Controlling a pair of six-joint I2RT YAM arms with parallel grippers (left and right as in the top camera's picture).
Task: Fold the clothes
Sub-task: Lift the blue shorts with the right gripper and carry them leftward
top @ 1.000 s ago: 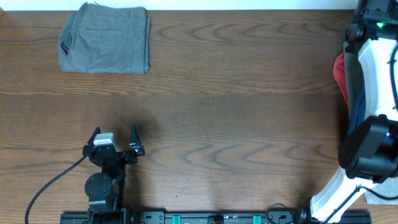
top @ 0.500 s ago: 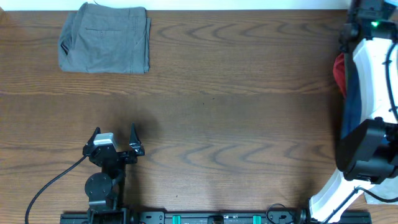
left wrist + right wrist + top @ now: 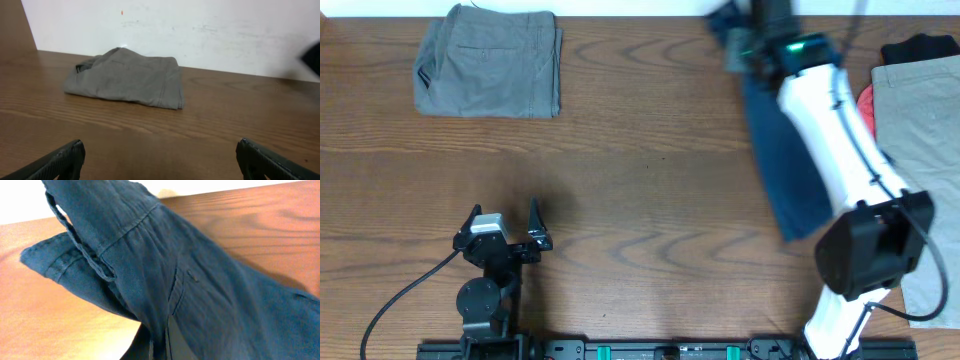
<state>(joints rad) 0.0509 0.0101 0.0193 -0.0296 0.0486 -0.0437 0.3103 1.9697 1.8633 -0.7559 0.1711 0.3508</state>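
White right arm point(image 3: 825, 110) with black joints point(image 3: 870, 250); black left arm point(image 3: 485, 295), black cable point(image 3: 400, 300).

The clothes point(image 3: 788, 175) — dark navy shorts — hang lifted, stretched lengthwise above the table's point(image 3: 650, 150) right half; belt loop visible.

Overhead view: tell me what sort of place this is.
Probably a robot test bench for folding laundry, not a home: a wooden table against a plain white wall, folded grey shorts set in one corner, and navy shorts hanging from the white right arm.
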